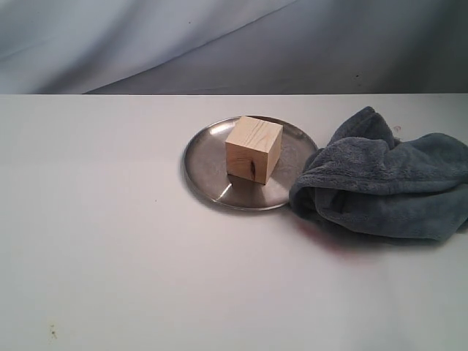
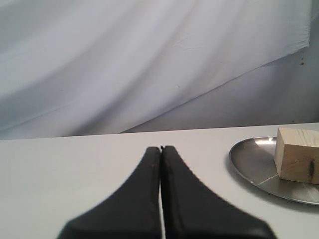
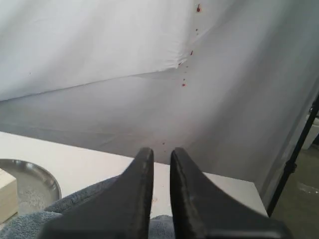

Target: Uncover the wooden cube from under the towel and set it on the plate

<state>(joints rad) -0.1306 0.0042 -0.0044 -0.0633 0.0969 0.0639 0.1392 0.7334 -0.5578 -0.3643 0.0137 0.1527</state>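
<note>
The pale wooden cube stands uncovered on the round silver plate, its dark knot mark facing the front. Just right of the plate, the blue-grey towel lies bunched up, its edge touching the plate's rim. Neither gripper shows in the exterior view. In the left wrist view my left gripper is shut and holds nothing, well above the table, with the cube and plate off to one side. Above the towel, my right gripper is narrowly open and empty; the plate and cube show at the frame's edge.
The white table stretches bare to the left and front of the plate. A grey-white cloth backdrop hangs behind the table. The right wrist view shows the table's far corner and a dark stand beyond it.
</note>
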